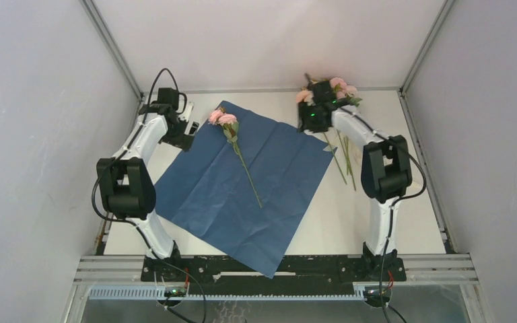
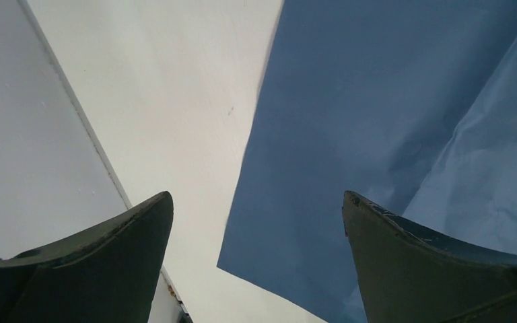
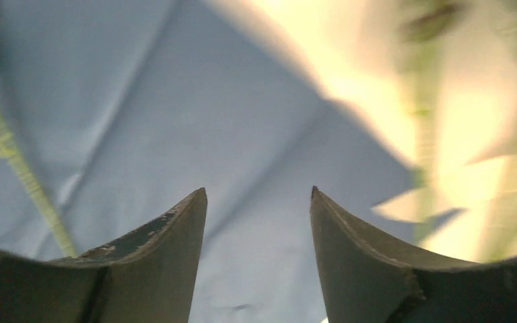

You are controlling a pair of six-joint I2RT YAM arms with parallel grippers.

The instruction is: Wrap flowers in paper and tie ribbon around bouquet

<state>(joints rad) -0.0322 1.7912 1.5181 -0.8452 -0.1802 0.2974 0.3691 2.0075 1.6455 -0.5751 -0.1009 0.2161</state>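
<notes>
L: left end effector (image 2: 256, 195) wide apart, empty, at upper-left corner of paper (image 1: 242, 202) | R: right end effector (image 3: 259, 192) apart, empty, by loose flowers (image 1: 340, 85), upper right | one stem (image 1: 246, 168) lies on paper | I fear a low grab snagging the paper edge, shifting that stem

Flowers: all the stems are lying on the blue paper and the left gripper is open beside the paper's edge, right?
Not all. Only one flower lies on the paper; the other flowers lie on the bare table to its right, as the top view shows. The left gripper is open beside the paper's edge.
</notes>
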